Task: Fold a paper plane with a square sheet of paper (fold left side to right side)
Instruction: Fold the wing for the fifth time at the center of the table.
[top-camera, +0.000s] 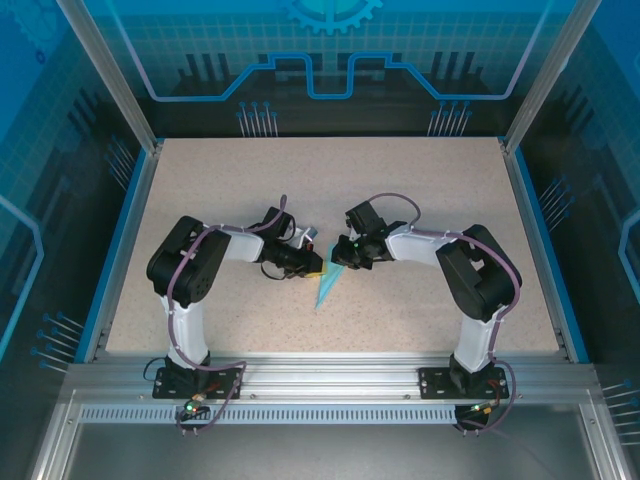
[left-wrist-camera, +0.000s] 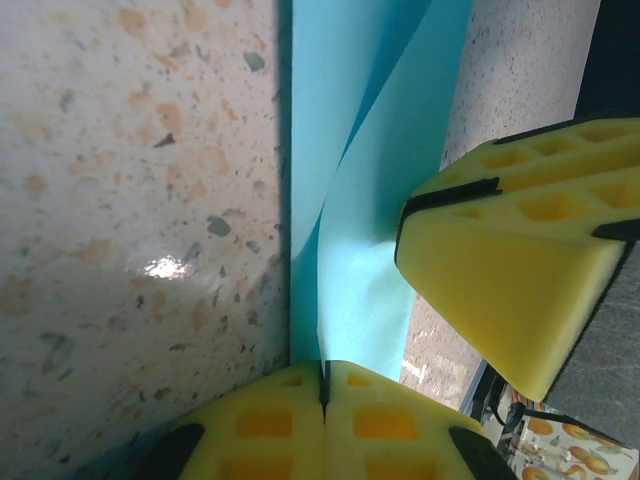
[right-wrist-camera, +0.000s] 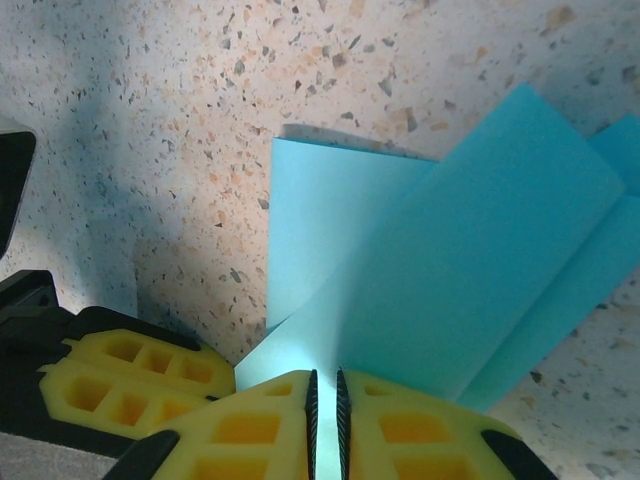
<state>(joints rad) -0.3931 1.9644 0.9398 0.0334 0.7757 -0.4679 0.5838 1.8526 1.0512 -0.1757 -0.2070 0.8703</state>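
Left gripper (left-wrist-camera: 323, 378) clamped on paper plane (top-camera: 327, 287), right gripper part open at it.

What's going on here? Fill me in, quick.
A sheet of cyan paper is being folded in the middle of the table. The left claw is shut on one edge of it. The right claw is partly open at the opposite side, and the two claws are close together. The paper is already creased into a narrow, layered shape rather than a flat square, but it does not yet look like a finished plane.
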